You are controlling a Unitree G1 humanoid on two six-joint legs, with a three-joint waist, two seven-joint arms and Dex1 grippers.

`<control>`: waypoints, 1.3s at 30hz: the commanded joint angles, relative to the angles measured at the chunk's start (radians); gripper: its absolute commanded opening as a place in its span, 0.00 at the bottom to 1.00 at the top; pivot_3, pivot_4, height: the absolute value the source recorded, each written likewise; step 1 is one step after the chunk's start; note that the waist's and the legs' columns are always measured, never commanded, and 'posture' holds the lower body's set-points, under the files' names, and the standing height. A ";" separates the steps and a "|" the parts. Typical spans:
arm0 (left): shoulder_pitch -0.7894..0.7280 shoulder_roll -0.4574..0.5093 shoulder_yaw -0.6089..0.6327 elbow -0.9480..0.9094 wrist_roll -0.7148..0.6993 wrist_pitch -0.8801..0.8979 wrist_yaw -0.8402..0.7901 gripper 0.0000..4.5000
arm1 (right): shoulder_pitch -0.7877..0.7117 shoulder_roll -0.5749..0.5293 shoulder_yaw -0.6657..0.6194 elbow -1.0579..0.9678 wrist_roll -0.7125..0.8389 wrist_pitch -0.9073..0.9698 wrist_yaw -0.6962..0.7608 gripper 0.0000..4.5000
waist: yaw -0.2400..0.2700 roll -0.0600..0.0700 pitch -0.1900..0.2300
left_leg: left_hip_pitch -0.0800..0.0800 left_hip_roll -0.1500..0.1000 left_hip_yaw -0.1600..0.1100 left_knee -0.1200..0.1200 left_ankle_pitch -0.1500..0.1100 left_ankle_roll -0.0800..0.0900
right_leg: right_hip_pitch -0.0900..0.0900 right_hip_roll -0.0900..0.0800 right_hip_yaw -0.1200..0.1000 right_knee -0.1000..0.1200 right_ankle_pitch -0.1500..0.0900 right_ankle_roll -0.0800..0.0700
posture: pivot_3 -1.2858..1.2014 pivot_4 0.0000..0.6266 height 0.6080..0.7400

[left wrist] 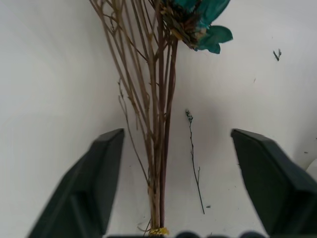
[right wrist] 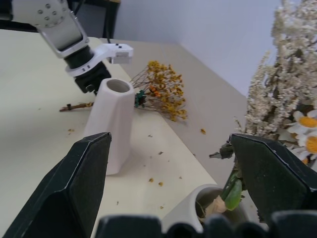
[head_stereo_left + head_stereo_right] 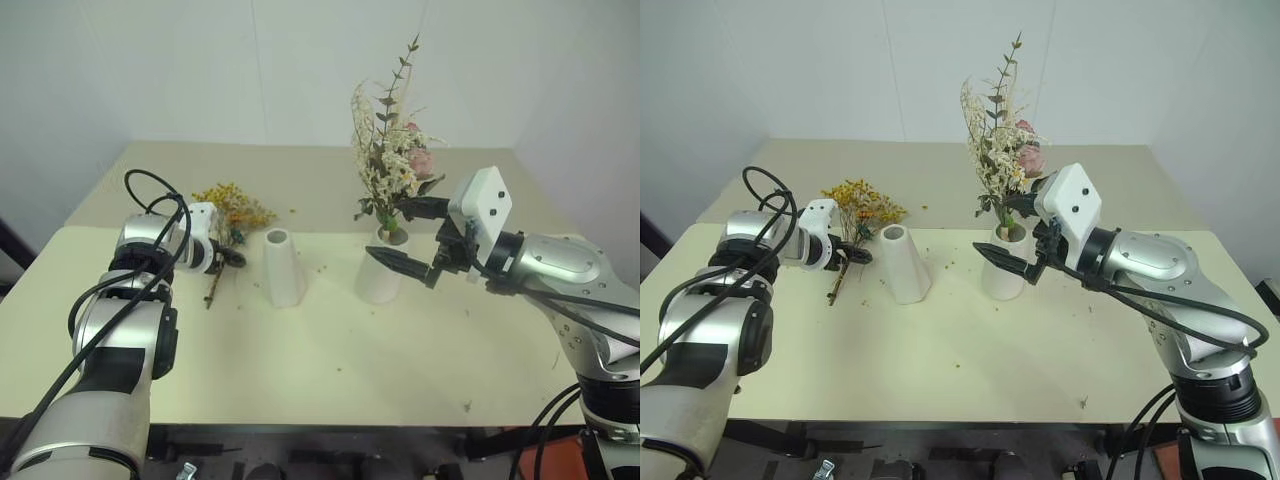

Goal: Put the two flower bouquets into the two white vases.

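The yellow bouquet [image 3: 235, 208] lies on the surface [image 3: 330, 350] left of centre, its stems between the left gripper's [image 3: 228, 257] open fingers, beside the empty slim vase [image 3: 282, 267]. Right of centre, the cream-and-pink bouquet [image 3: 393, 160] stands in the wider vase [image 3: 379, 275], with the right gripper [image 3: 407, 236] spread open, empty, just beside it.

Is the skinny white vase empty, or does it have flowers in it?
Empty. The slim vase stands upright with a bare open mouth, while the yellow bouquet lies on the table beside it.

Bare test room, plain white walls [image 3: 200, 70], cream table [image 3: 330, 350]
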 commanded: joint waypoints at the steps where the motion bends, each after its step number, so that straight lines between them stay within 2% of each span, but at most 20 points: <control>1: -0.029 -0.005 0.025 0.010 0.011 -0.032 0.005 0.54 | -0.026 0.003 -0.040 -0.012 -0.012 -0.001 -0.024 1.00 | 0.000 0.000 0.000 | 0.000 0.000 0.000 0.000 0.000 0.000 | 0.000 0.000 0.000 0.000 0.000 0.000 | 0.52 0.24 1.00; 7: -0.021 -0.008 0.052 0.030 0.019 -0.057 0.029 0.10 | -0.028 0.011 -0.040 -0.004 -0.018 -0.003 -0.036 1.00 | 0.000 0.000 0.000 | 0.000 0.000 0.000 0.000 0.000 0.000 | 0.000 0.000 0.000 0.000 0.000 0.000 | 0.52 0.24 1.00; 9: -0.015 -0.005 0.064 0.017 0.023 -0.097 0.063 0.01 | -0.030 0.011 -0.041 0.000 -0.021 -0.007 -0.036 1.00 | 0.000 0.000 0.000 | 0.000 0.000 0.000 0.000 0.000 0.000 | 0.000 0.000 0.000 0.000 0.000 0.000 | 0.52 0.24 1.00; 15: -0.020 0.040 0.183 -0.074 -0.035 -0.204 0.166 0.01 | -0.034 0.012 -0.044 0.002 -0.028 -0.017 -0.039 1.00 | -0.001 0.000 0.000 | 0.000 0.000 0.000 0.000 0.000 0.000 | 0.000 0.000 0.000 0.000 0.000 0.000 | 0.52 0.24 1.00; 18: 0.045 0.047 0.252 -0.262 -0.080 -0.299 0.163 0.01 | -0.029 0.017 -0.046 -0.002 -0.031 -0.020 -0.042 1.00 | -0.002 0.000 0.000 | -0.001 0.000 0.000 0.000 0.000 0.000 | 0.000 0.000 0.000 0.001 0.000 0.000 | 0.52 0.24 1.00; 22: 0.125 0.037 0.326 -0.505 -0.156 -0.334 0.134 0.01 | -0.020 0.037 -0.048 -0.009 -0.036 -0.021 -0.050 1.00 | 0.001 0.000 0.000 | -0.001 0.001 0.000 0.000 0.000 0.000 | 0.000 -0.001 0.000 0.002 0.001 0.000 | 0.52 0.24 1.00; 26: 0.182 -0.006 0.370 -0.652 -0.220 -0.462 0.098 0.01 | -0.013 0.060 -0.048 -0.029 -0.028 -0.015 -0.054 1.00 | 0.007 0.000 0.000 | 0.000 0.000 0.000 0.000 0.000 0.000 | 0.001 -0.001 0.000 0.002 0.001 0.001 | 0.52 0.24 1.00; 30: 0.168 -0.042 0.414 -0.670 -0.307 -0.534 0.029 0.01 | 0.006 0.078 -0.049 -0.054 -0.029 -0.004 -0.073 1.00 | 0.019 0.000 0.000 | 0.000 0.000 0.000 0.001 0.000 0.000 | 0.001 -0.001 0.000 0.001 0.001 0.001 | 0.52 0.24 1.00; 34: 0.166 -0.055 0.435 -0.634 -0.431 -0.584 -0.229 0.01 | 0.042 0.097 -0.041 -0.095 -0.030 0.003 -0.100 1.00 | 0.021 0.000 0.000 | 0.000 0.000 0.000 0.001 0.000 0.000 | 0.001 -0.001 0.000 0.001 0.001 0.001 | 0.52 0.24 1.00; 39: 0.097 -0.075 0.538 -0.494 -0.623 -0.529 -0.423 0.01 | 0.073 0.113 -0.027 -0.133 -0.038 0.021 -0.132 1.00 | 0.018 0.000 0.000 | 0.000 0.000 0.000 0.002 0.000 0.000 | 0.001 0.000 0.000 0.000 0.001 0.001 | 0.52 0.24 1.00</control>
